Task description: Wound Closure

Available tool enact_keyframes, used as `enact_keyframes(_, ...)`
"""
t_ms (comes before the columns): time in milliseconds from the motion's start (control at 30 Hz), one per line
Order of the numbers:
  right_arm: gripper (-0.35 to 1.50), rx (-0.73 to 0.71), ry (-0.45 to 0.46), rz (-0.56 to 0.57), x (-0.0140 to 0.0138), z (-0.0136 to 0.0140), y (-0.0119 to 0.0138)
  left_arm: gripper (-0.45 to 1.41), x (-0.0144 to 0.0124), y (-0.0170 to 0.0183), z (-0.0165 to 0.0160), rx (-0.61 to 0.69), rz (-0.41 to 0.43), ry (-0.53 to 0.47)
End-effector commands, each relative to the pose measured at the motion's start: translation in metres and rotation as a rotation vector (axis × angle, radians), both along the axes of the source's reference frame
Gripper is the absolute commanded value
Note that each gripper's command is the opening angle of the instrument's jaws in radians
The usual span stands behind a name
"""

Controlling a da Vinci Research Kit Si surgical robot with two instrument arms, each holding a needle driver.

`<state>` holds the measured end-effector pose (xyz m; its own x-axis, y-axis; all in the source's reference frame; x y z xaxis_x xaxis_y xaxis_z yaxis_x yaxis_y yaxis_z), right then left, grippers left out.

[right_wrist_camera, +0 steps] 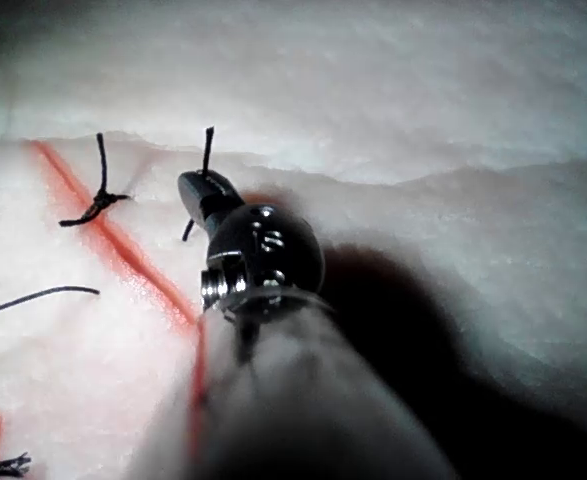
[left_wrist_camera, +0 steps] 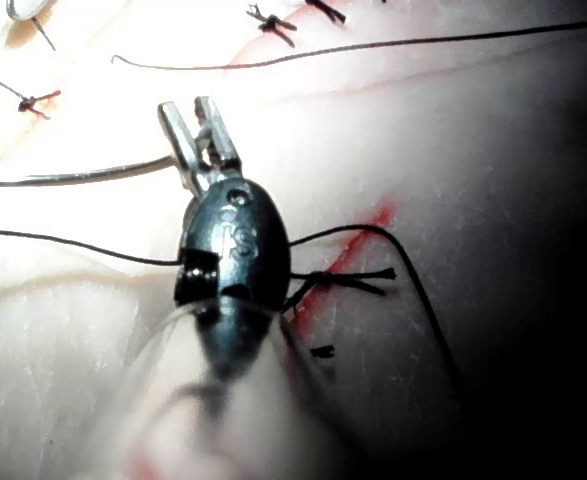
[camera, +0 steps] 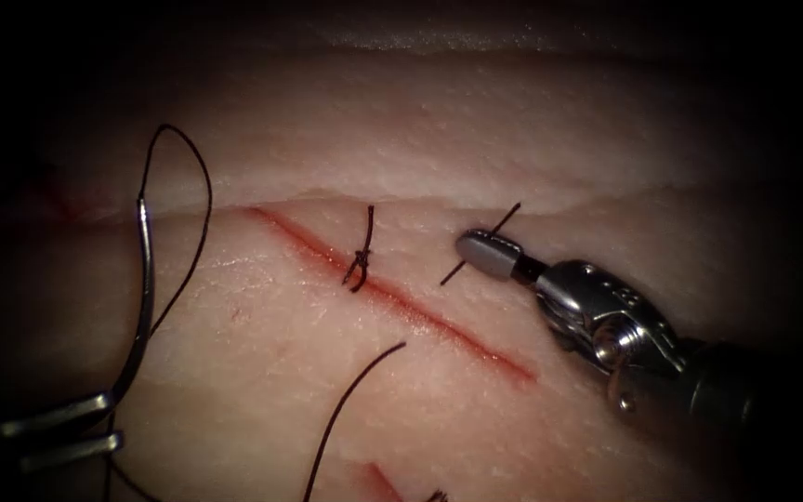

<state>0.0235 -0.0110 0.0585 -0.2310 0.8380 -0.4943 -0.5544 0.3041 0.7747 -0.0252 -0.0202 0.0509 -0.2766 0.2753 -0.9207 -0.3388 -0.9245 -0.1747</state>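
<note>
Two tools: left arm's tool (camera: 53, 429) clamps the thin curved steel needle (camera: 144, 307) near one end, clear of the pale tissue (camera: 262, 372), left of the red cut (camera: 401, 302). Right arm's tool (camera: 487, 251) is clenched on a short dark thread piece (camera: 504, 223). Needle looks stiff, slippery; grip mid-curve.

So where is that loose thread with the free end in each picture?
Endoscope view: the loose thread curves up from the bottom edge on the left side of the cut. Its end is below the knot.
Left wrist view: it runs across the tissue beyond the left tool, which holds the needle.
Right wrist view: it lies beside the cut.
Shared landmark: the knot on the cut.
</note>
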Motion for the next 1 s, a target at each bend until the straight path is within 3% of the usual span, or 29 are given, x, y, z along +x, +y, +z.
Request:
enact_keyframes(33,-0.35,-0.041,0.004,0.000,0.0010,0.0002,0.0004,-0.45,-0.0006,-0.0002,0.0006,0.000,0.001,-0.001)
enact_keyframes(200,-0.35,-0.122,-0.006,-0.014,0.0013,-0.0013,0.0012,-0.45,-0.0005,-0.0002,0.0006,0.000,0.001,-0.002)
enact_keyframes(533,-0.35,-0.291,-0.102,-0.083,0.0015,-0.0074,0.0027,-0.45,0.0000,0.0002,0.0013,-0.002,0.008,-0.008)
enact_keyframes(733,-0.35,-0.303,-0.105,-0.088,0.0016,-0.0076,0.0023,-0.45,0.0007,0.0006,0.0018,-0.002,0.010,-0.007)
enact_keyframes(767,-0.01,-0.304,-0.106,-0.091,0.0016,-0.0074,0.0022,-0.45,0.0009,0.0008,0.0020,-0.002,0.011,-0.008)
enact_keyframes(833,0.88,-0.293,-0.094,-0.092,0.0016,-0.0070,0.0021,-0.45,0.0013,0.0011,0.0025,-0.003,0.011,-0.005)
enact_keyframes(867,1.09,-0.288,-0.085,-0.085,0.0014,-0.0068,0.0021,-0.45,0.0017,0.0013,0.0030,-0.004,0.010,-0.001)
enact_keyframes(1000,0.93,-0.288,-0.073,-0.087,0.0007,-0.0068,0.0019,-0.45,0.0035,0.0021,0.0050,-0.002,-0.009,0.026)
